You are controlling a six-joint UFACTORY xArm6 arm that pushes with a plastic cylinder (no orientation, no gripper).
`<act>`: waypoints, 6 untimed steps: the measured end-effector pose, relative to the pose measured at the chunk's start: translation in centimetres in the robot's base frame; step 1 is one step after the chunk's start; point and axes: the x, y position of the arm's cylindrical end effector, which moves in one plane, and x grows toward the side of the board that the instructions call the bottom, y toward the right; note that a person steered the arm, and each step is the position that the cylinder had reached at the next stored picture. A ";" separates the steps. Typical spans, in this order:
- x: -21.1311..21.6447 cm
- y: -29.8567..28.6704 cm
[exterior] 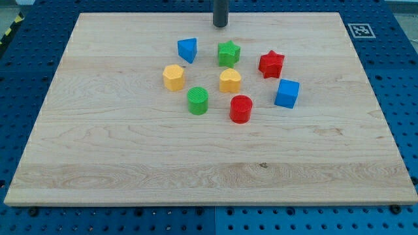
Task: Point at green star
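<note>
Presently green star point(228, 53) sits near the board's point(98, 150) top centre, between blue block point(187, 49) and red star point(271, 64). My tip point(221, 25) stands just behind it, apart, upright, holding nothing.

A pale wooden board point(130, 163) with visible grain lines and a small dark knot looks smooth and matt. It rests on a blue perforated surface point(19, 59) that looks like painted metal, dotted with regular holes. At the upper right of the frame a small printed black-and-white marker point(358, 29) lies flat on the blue surface. The small blocks at the centre look like matt plastic with fine ridged layers, for instance the green star point(228, 53) and red cylinder point(240, 108). The dark rod, ending in my tip point(220, 25), looks smooth and matt.
</note>
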 end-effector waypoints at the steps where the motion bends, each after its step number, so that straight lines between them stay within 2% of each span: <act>1: 0.2 0.0; 5: 1.5 0.1; 6: 3.6 1.2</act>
